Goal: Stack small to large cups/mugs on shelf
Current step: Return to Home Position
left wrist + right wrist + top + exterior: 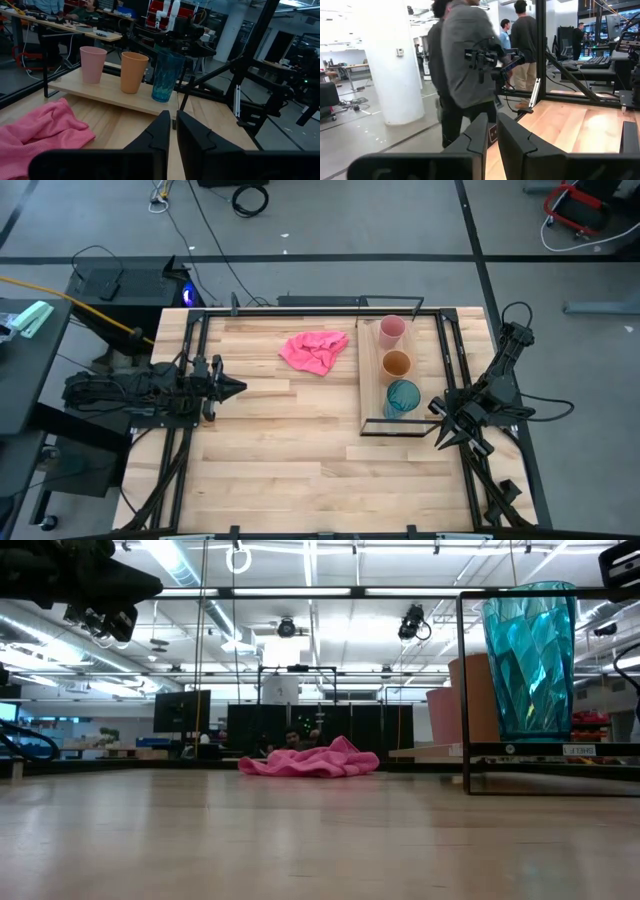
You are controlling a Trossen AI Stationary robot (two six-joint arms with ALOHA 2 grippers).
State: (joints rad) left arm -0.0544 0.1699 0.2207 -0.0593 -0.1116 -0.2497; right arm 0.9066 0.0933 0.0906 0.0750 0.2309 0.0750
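Three cups stand upright in a row on the pale shelf board [372, 395] at the table's right: a pink cup [391, 330] farthest, an orange-brown cup [396, 364] in the middle, a teal cup [402, 397] nearest. They also show in the left wrist view: the pink cup [93, 64], the orange-brown cup [134, 72] and the teal cup [167, 75]. My left gripper [238, 388] is shut and empty at the table's left, above the wood. My right gripper [437, 406] is slightly open and empty just right of the shelf's near end.
A crumpled pink cloth [315, 350] lies on the table left of the shelf's far end. The shelf's thin black wire frame [465, 690] rises beside the teal cup. People stand beyond the table's edge in the right wrist view [470, 65].
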